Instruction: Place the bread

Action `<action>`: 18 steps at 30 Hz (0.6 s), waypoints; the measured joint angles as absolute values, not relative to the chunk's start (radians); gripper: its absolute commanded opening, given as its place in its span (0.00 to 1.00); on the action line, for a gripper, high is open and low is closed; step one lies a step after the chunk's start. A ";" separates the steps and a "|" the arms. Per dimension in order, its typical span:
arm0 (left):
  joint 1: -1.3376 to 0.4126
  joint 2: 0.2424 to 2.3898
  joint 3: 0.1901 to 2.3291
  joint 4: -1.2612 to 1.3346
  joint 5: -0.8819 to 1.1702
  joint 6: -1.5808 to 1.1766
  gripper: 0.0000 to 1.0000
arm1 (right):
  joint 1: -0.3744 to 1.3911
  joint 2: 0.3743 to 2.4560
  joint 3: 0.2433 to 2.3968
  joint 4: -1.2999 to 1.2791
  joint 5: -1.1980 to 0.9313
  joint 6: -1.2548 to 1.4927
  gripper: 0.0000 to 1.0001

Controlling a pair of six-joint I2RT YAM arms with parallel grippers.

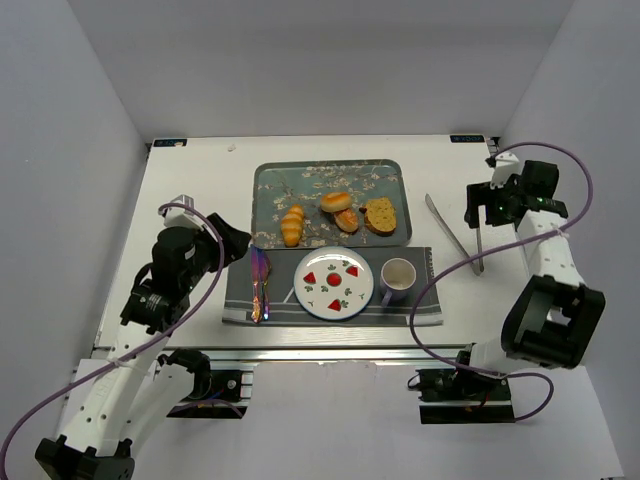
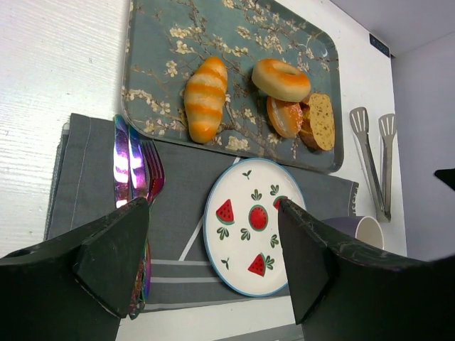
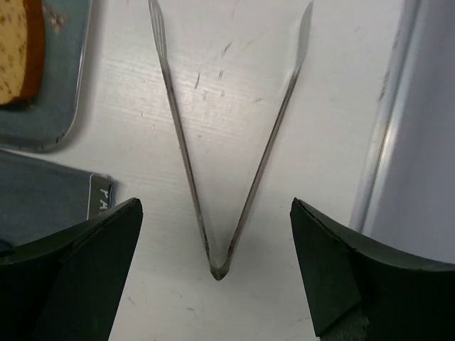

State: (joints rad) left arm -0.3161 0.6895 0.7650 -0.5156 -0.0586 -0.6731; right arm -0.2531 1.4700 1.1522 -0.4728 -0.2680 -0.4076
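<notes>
The bread (image 1: pixel 336 201) (image 2: pixel 281 79), a golden-brown ring, lies on the blue flowered tray (image 1: pixel 300 180) (image 2: pixel 156 57), partly resting on an oval bun. A white plate (image 1: pixel 322 300) (image 2: pixel 234 245) with watermelon prints sits on the grey placemat in front of the tray. My left gripper (image 1: pixel 235 243) (image 2: pixel 213 213) hovers open left of the plate, holding nothing. My right gripper (image 1: pixel 480 208) (image 3: pixel 217 213) stands open above the hinge end of the metal tongs (image 1: pixel 455 235) (image 3: pixel 213 177), which lie spread on the table right of the tray. Nothing sits between its fingers.
On the tray also lie a striped elongated roll (image 1: pixel 292 224) (image 2: pixel 205 98), an oval orange bun (image 1: pixel 346 220) (image 2: pixel 284 116) and a bread slice (image 1: pixel 380 215) (image 2: pixel 321 121). A cup (image 1: pixel 398 277) (image 2: pixel 366 229) stands right of the plate. Iridescent cutlery (image 1: pixel 259 285) (image 2: pixel 131 167) lies on the placemat (image 1: pixel 240 300).
</notes>
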 measured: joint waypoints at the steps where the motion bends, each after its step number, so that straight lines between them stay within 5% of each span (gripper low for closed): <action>1: -0.316 0.693 0.765 -0.515 -0.059 -0.673 0.82 | -0.253 1.441 1.143 -0.451 -0.268 -0.399 0.89; 18: -0.316 0.671 0.730 -0.493 -0.064 -0.679 0.82 | -0.305 1.426 0.883 -0.406 -0.302 -0.615 0.89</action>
